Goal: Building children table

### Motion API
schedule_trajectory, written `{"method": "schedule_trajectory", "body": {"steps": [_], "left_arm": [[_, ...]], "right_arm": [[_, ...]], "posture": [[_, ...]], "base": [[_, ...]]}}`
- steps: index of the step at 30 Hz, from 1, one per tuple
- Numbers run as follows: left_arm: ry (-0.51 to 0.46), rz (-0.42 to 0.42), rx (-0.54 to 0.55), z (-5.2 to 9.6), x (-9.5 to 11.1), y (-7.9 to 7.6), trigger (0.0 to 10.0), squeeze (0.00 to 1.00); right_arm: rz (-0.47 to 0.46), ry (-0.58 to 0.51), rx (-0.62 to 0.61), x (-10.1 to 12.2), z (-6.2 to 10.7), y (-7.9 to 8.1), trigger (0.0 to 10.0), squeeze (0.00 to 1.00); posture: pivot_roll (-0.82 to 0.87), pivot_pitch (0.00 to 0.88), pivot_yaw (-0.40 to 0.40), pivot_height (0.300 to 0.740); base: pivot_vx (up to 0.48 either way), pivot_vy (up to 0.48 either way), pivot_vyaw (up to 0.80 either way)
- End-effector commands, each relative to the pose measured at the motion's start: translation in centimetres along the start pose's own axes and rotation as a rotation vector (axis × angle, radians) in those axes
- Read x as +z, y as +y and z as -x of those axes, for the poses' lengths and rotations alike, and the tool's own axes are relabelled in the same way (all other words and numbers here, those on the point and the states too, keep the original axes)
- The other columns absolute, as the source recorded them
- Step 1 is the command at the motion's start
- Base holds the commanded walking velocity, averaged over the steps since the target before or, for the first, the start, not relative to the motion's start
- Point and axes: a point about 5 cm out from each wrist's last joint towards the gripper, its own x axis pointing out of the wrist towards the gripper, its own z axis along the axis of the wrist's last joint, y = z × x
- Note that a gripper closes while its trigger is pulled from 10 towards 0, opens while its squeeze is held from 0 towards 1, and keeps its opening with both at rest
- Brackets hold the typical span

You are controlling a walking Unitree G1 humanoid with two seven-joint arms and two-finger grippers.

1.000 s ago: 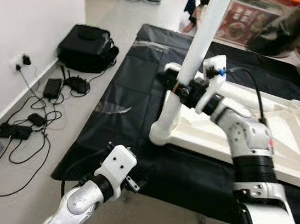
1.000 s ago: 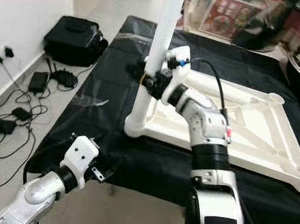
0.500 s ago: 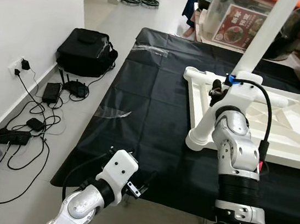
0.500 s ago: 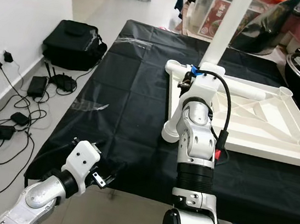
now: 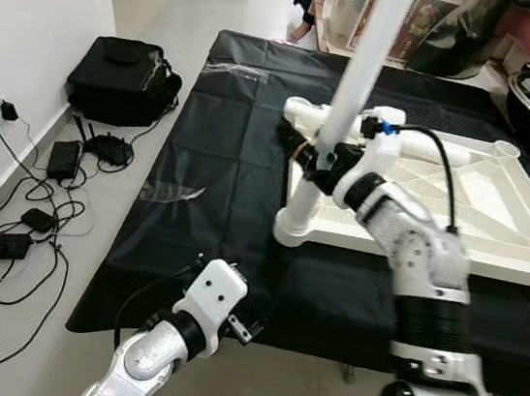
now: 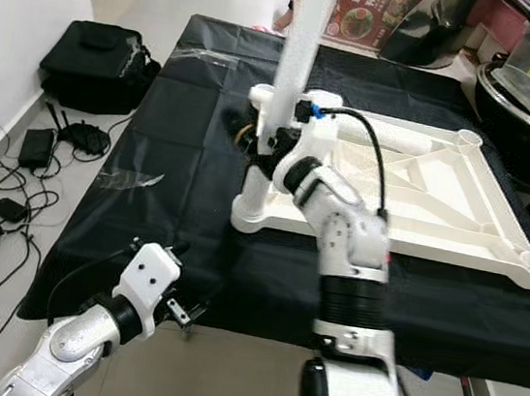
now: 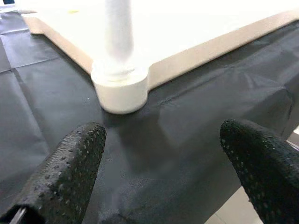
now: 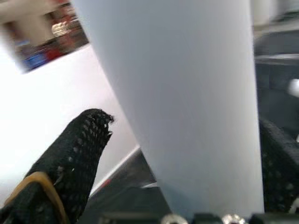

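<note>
Gripping the white table leg (image 5: 358, 74) in its corner socket (image 5: 294, 226), the right gripper (image 5: 323, 160) seats it; left gripper (image 7: 159, 163) hangs released. Next, likely press it home.

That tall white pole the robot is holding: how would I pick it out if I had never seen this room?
Find the black cloth spread on a table, then the white upturned tabletop lying on it. At its near left corner, the white table leg stands upright in a round socket, with the right gripper around it. The far right corner socket stands empty.

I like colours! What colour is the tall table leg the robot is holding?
White. The table leg in the right pincer shows best in the left eye view.
</note>
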Motion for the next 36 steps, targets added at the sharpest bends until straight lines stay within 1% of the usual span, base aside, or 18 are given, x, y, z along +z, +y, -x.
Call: {"method": "schedule_trajectory", "body": {"steps": [1,3,4,6,8,9,10,13,18,19,28,30,31,32,33,34,35,36], "left_arm": [[0.007,0.004,-0.002,0.1,-0.2,-0.1,10.0,0.0],[0.007,0.004,-0.002,0.1,-0.2,-0.1,10.0,0.0],[0.008,0.003,-0.005,0.1,-0.2,-0.2,10.0,0.0],[0.008,0.003,-0.005,0.1,-0.2,-0.2,10.0,0.0],[0.01,0.004,-0.007,0.1,-0.3,-0.2,10.0,0.0],[0.01,0.004,-0.007,0.1,-0.3,-0.2,10.0,0.0],[0.011,0.005,-0.007,0.1,-0.3,-0.1,10.0,0.0],[0.011,0.005,-0.008,0.1,-0.3,-0.2,10.0,0.0],[0.013,0.009,-0.009,0.1,-0.3,-0.3,10.0,0.0],[0.013,0.011,-0.009,0.1,-0.3,-0.3,10.0,0.0],[0.013,0.014,-0.008,0.1,-0.3,-0.3,10.0,0.0],[0.013,0.015,-0.006,0.1,-0.2,-0.2,10.0,0.0],[0.013,0.015,-0.006,0.1,-0.2,-0.2,10.0,0.0],[0.012,0.016,-0.005,0.1,-0.2,-0.2,10.0,0.0],[0.013,0.016,-0.005,0.1,-0.2,-0.2,10.0,0.0],[0.013,0.016,-0.005,0.1,-0.2,-0.2,10.0,0.0],[0.013,0.016,-0.005,0.1,-0.2,-0.1,10.0,0.0],[0.014,0.016,-0.005,0.1,-0.2,-0.1,10.0,0.0]], "right_arm": [[0.027,0.024,0.185,-0.1,0.1,1.4,10.0,1.0],[0.027,0.024,0.185,-0.1,0.1,1.4,10.0,1.0],[0.05,0.051,0.257,-0.2,0.9,1.4,10.0,1.0],[0.05,0.051,0.257,-0.2,0.9,1.4,10.0,1.0],[0.101,0.107,0.339,-0.4,2.0,1.0,10.0,1.0],[0.111,0.146,0.319,-0.6,2.0,0.4,10.0,0.8],[0.119,0.162,0.297,-0.7,1.8,-0.1,10.0,0.0],[0.098,0.162,0.298,-0.5,1.7,-0.5,10.0,0.0],[0.115,0.136,0.33,0.1,1.6,-0.4,10.0,0.0],[0.116,0.132,0.33,0.3,1.4,-0.5,0.0,0.0],[0.104,0.107,0.347,0.5,1.2,-0.7,0.0,0.0],[0.112,0.059,0.234,0.8,0.9,-1.3,0.0,0.0],[0.112,0.059,0.234,0.8,0.9,-1.3,0.0,0.0],[0.11,0.038,0.183,0.9,0.8,-1.6,0.0,0.0],[0.063,-0.021,0.122,1.1,0.8,-1.9,0.0,0.0],[0.063,-0.021,0.122,1.1,0.8,-1.9,0.0,0.0],[0.031,-0.061,0.023,1.0,0.8,-2.5,0.0,0.0],[0.038,-0.074,-0.141,0.5,0.8,-3.5,0.0,0.0]], "posture": [[0.1,0.066,-0.096,0.74],[0.1,0.066,-0.096,0.74],[0.11,0.071,-0.097,0.74],[0.11,0.071,-0.097,0.74],[0.11,0.073,-0.097,0.74],[0.11,0.073,-0.097,0.74],[0.11,0.072,-0.096,0.74],[0.11,0.07,-0.101,0.74],[0.11,0.072,-0.105,0.74],[0.11,0.077,-0.105,0.74],[0.11,0.082,-0.105,0.74],[0.11,0.088,-0.102,0.74],[0.11,0.088,-0.102,0.74],[0.11,0.088,-0.102,0.74],[0.11,0.088,-0.103,0.74],[0.11,0.088,-0.103,0.74],[0.11,0.091,-0.098,0.74],[0.1,0.089,-0.097,0.74]], "base": [[0.0,0.0,0.0],[0.0,0.0,0.0],[0.0,0.0,0.0],[0.0,0.0,0.0],[0.0,0.0,0.0],[0.0,0.0,0.0],[0.0,0.0,0.0],[0.0,0.0,0.0],[0.0,0.0,0.0],[0.0,0.0,0.0],[0.0,0.0,0.0],[0.0,0.0,0.0],[0.0,0.0,0.0],[0.0,0.0,0.0],[0.0,0.0,0.0],[0.0,0.0,0.0],[0.0,0.0,0.0],[0.0,0.0,0.0]]}}
